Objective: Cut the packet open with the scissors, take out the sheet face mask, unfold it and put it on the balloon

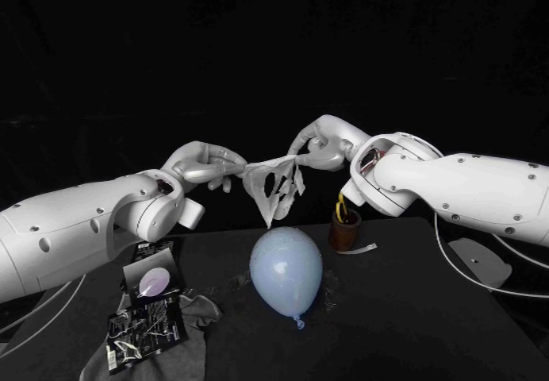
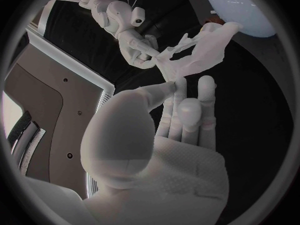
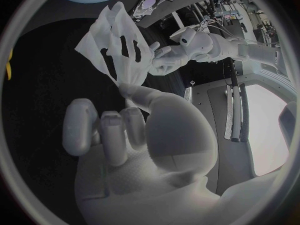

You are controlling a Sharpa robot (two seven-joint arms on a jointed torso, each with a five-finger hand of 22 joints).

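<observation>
Item, left to right: packet [image 1: 145,332], dark foil, flat by the near left corner of the table [image 1: 395,317], grey cloth [image 1: 201,306] just beside it; left robot hand [image 1: 201,167], raised above the table, pinching one top corner of the sheet face mask [image 1: 272,186]; mask, white, mostly opened with eye holes showing, hanging in the air between both hands; balloon [image 1: 286,270], pale blue, lying mid-table directly below the mask, long axis running far edge to near edge, knot toward the near edge; right robot hand [image 1: 324,144], pinching the opposite top corner; brown cup [image 1: 344,228] behind. Judged: both hands equally near, so the mask must lower straight down, lengthwise along the balloon
</observation>
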